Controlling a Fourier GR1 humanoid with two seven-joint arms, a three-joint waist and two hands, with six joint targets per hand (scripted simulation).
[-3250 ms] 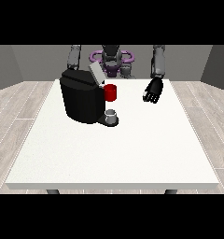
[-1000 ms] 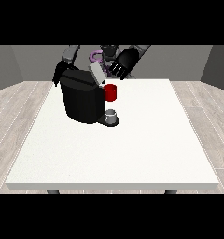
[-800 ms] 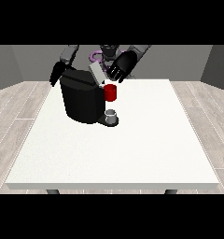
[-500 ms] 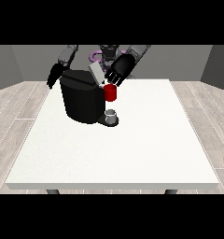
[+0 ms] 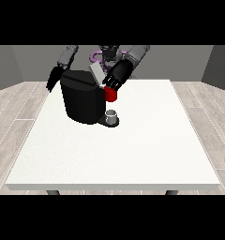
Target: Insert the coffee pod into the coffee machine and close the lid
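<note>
A bulky black coffee machine point(image 5: 81, 101) stands on the large white table point(image 5: 133, 150), its grey lid point(image 5: 96, 73) raised. The black hand at the view's right point(image 5: 116, 77) touches the lid above the machine's red front part point(image 5: 110, 94).

Setting: bare test room, lab-like, no household fittings. Evidence as seen from across table:
- Large white square table point(image 5: 133, 154) on dark legs, centred in room.
- Light grey-beige wood-plank floor point(image 5: 203, 117) on all sides of table.
- Plain grey walls point(image 5: 180, 61) behind, meeting at corner at right.
- Grey-and-black humanoid robot point(image 5: 109, 51) stationed behind table's far edge.
- Black boxy coffee machine point(image 5: 81, 98) on tabletop; small grey cup point(image 5: 112, 115) on its base. Only kitchen-type items present.
</note>
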